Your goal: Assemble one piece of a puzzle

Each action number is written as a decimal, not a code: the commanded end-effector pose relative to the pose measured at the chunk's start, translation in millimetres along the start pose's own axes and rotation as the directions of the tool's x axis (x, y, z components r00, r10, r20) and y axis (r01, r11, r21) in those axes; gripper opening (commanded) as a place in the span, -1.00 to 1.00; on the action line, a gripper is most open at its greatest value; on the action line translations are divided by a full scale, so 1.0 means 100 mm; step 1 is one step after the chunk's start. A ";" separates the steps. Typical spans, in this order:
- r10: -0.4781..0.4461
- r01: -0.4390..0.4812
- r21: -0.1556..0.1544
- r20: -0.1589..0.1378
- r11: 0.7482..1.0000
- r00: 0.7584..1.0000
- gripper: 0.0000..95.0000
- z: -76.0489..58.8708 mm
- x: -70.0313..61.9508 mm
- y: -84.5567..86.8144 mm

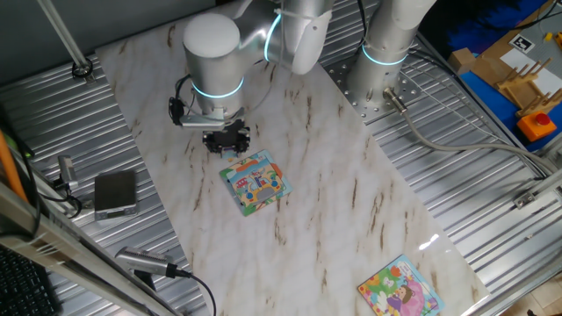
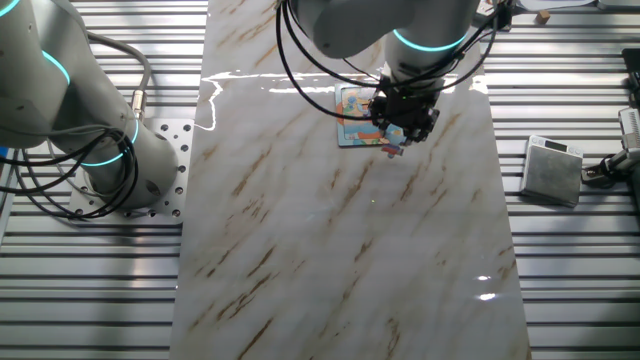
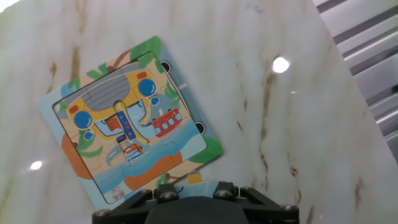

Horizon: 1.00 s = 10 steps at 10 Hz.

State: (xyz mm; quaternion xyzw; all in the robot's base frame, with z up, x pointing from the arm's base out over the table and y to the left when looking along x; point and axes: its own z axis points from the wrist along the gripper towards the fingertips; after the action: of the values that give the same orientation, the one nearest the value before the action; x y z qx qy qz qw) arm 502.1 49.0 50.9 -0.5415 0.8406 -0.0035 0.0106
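Observation:
The puzzle (image 1: 255, 183) lies flat on the marble board, a small square with a light-blue border and a yellow, orange and green cartoon scene. It also shows in the other fixed view (image 2: 352, 104) and fills the left of the hand view (image 3: 124, 140). My gripper (image 1: 226, 139) hovers just beside the puzzle's far-left corner. In the hand view the gripper (image 3: 193, 188) is shut on the piece (image 3: 186, 182), a tiny pale-blue fragment sticking out between the fingers at the puzzle's near edge. In the other fixed view the piece (image 2: 392, 149) hangs below the gripper (image 2: 405, 125), reddish and pale.
A second puzzle (image 1: 399, 290) with a pink-purple figure lies at the board's near right corner. A grey box (image 1: 116, 193) sits on the ribbed metal to the left and also shows in the other fixed view (image 2: 553, 170). The arm base (image 1: 386, 53) stands at the back.

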 end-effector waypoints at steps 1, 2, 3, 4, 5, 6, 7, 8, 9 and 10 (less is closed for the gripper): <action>-0.092 0.092 -0.007 0.020 0.996 0.996 -1.00 0.00 0.00 0.01; -0.109 0.109 -0.007 0.024 0.994 0.994 -1.00 0.00 0.00 0.01; -0.133 0.133 -0.009 0.034 0.991 0.991 -1.00 0.00 0.00 0.01; -0.142 0.142 -0.012 0.046 0.990 0.989 -1.00 0.00 0.00 0.01; -0.191 0.192 -0.007 0.056 0.981 0.980 -1.00 0.00 -0.08 0.02; -0.197 0.198 -0.009 0.067 0.980 0.978 -1.00 -0.01 -0.24 0.07; -0.193 0.194 -0.009 0.074 0.981 0.978 -1.00 -0.02 -0.36 0.11; -0.189 0.191 -0.011 0.085 0.982 0.978 -1.00 0.00 -0.46 0.14; -0.192 0.194 -0.012 0.090 0.981 0.977 -1.00 0.02 -0.55 0.18; -0.198 0.200 -0.011 0.090 0.980 0.976 -1.00 0.03 -0.62 0.21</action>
State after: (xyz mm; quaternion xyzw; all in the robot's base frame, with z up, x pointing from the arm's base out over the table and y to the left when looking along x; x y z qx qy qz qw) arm 509.2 117.3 48.0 -0.6214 0.7817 0.0298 0.0430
